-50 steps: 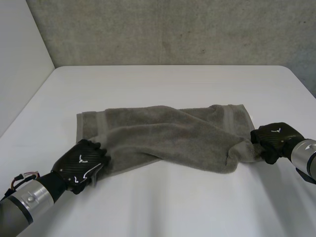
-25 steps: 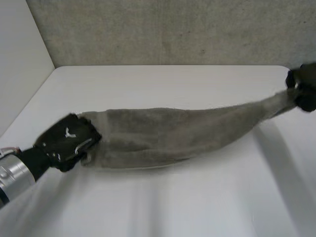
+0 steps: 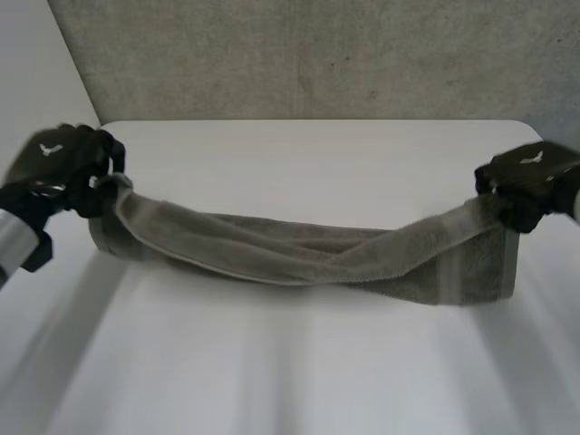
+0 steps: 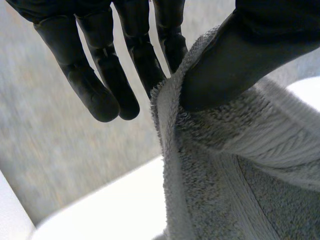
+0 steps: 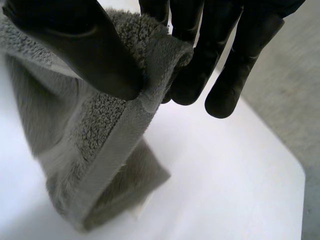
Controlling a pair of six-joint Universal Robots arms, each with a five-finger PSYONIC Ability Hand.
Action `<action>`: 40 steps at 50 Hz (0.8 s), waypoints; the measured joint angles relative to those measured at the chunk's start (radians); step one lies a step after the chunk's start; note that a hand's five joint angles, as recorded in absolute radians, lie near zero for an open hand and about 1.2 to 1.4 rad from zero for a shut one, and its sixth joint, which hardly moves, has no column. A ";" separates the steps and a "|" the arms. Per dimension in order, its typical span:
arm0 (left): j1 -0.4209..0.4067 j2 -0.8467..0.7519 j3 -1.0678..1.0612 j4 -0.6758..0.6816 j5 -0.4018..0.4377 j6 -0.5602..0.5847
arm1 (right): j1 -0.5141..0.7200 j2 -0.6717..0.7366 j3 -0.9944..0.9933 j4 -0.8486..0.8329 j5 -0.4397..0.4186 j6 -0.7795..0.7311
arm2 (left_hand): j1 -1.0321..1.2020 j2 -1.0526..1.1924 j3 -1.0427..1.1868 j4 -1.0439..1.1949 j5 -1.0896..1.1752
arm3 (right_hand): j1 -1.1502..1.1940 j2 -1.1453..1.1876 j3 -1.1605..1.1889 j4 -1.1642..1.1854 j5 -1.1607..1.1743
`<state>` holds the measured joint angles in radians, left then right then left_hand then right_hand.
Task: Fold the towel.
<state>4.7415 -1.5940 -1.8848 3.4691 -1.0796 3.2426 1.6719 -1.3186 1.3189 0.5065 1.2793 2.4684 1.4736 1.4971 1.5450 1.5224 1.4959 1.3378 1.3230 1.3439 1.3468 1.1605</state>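
I see one white counter [image 3: 308, 154], one grey-brown towel [image 3: 299, 258] and two black hands. In the head view the towel hangs stretched between the hands and sags in the middle, low over the counter. I cannot tell whether it touches. My left hand [image 3: 56, 165] holds one end and my right hand [image 3: 528, 179] holds the other. The wrist views add the grip: each thumb pinches a hemmed edge against the fingers [image 4: 97, 95], and the free fingers point straight.
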 measured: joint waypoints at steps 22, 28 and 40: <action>-0.210 -0.454 0.859 -0.083 -0.326 -0.132 | 0.173 0.289 -0.445 -0.625 0.290 0.092 | 0.000 0.019 0.003 0.000 0.000 | 0.003 0.003 0.002 0.000 0.000; -0.190 -0.371 0.888 0.036 -0.347 -0.402 | 0.173 0.098 -0.277 -0.856 0.276 0.198 | 0.000 0.019 0.003 0.000 0.000 | 0.003 0.003 0.002 0.000 0.005; -0.152 -0.331 0.573 0.028 -0.151 -0.487 | 0.145 0.102 -0.135 -0.361 0.179 0.214 | 0.000 0.019 0.004 0.000 0.000 | 0.003 0.003 0.002 0.000 0.005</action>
<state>4.5892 -1.9249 -1.3116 3.4969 -1.2305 2.7554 1.8172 -1.2168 1.1835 0.1453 1.4583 2.6824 1.4738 1.5157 1.5487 1.5225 1.4959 1.3406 1.3257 1.3460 1.3473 1.1659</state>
